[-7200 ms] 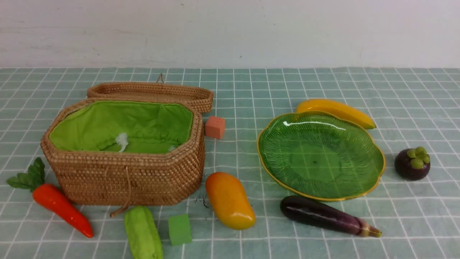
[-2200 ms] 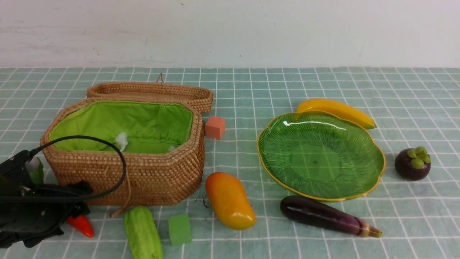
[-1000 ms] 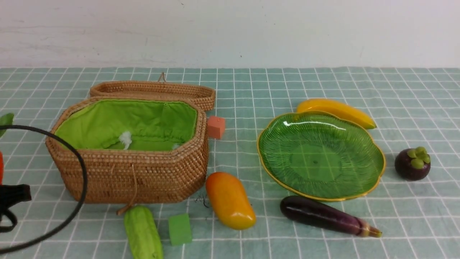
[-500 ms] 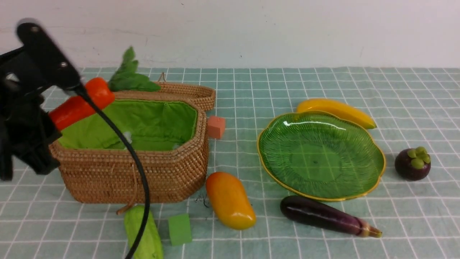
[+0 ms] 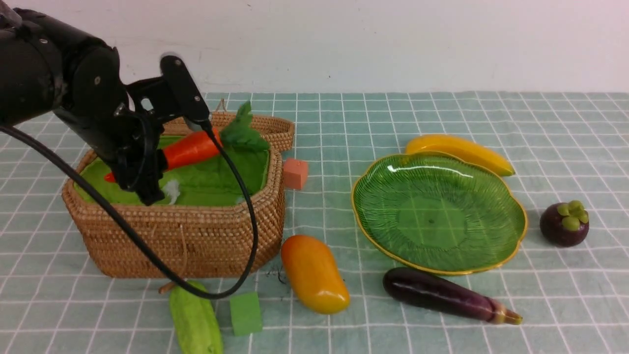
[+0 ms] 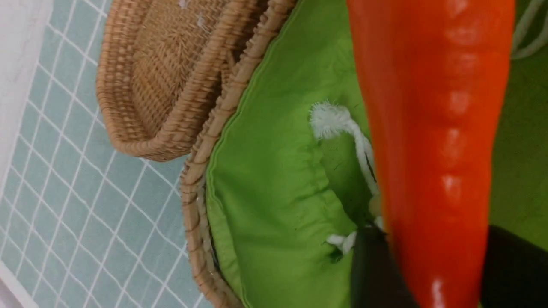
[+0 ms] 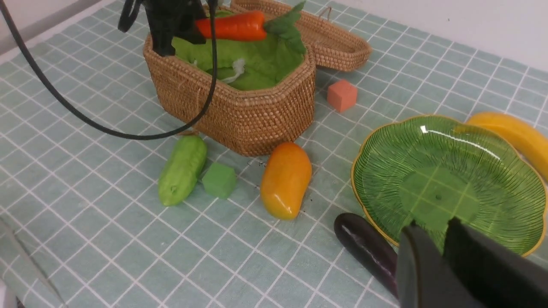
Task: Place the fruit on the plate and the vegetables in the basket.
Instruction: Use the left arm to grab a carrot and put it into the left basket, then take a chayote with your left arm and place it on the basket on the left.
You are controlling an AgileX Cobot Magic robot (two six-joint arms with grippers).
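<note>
Left gripper (image 5: 166, 153) gripped the carrot (image 5: 192, 147) mid-body, hanging over the open basket (image 5: 196, 236) (clear of the lining). Long axis ran near-left to far-right, leaves far-right; the basket floor lay directly below.

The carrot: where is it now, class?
Front view, left side: the carrot is in the left gripper, just above the open basket, left of the salmon cube.
</note>
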